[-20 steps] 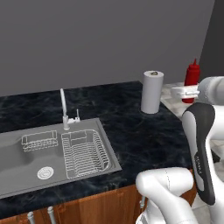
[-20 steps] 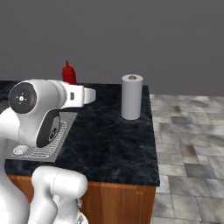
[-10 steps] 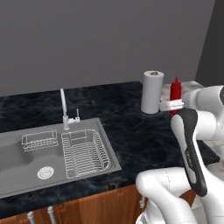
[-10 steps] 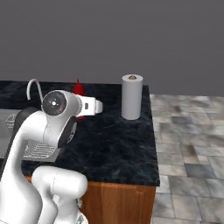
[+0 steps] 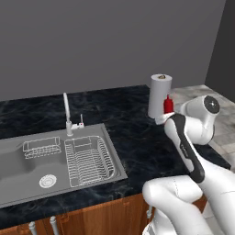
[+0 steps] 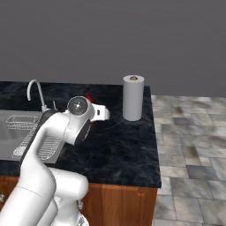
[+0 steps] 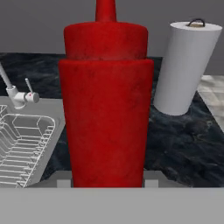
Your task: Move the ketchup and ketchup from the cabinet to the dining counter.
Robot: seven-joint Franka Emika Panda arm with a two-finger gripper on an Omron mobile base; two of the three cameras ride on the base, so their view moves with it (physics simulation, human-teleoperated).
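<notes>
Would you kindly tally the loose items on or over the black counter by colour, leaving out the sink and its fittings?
Red: 1, the ketchup bottle held in the gripper
White: 1, the paper towel roll standing on the dining counter
Total: 2
</notes>
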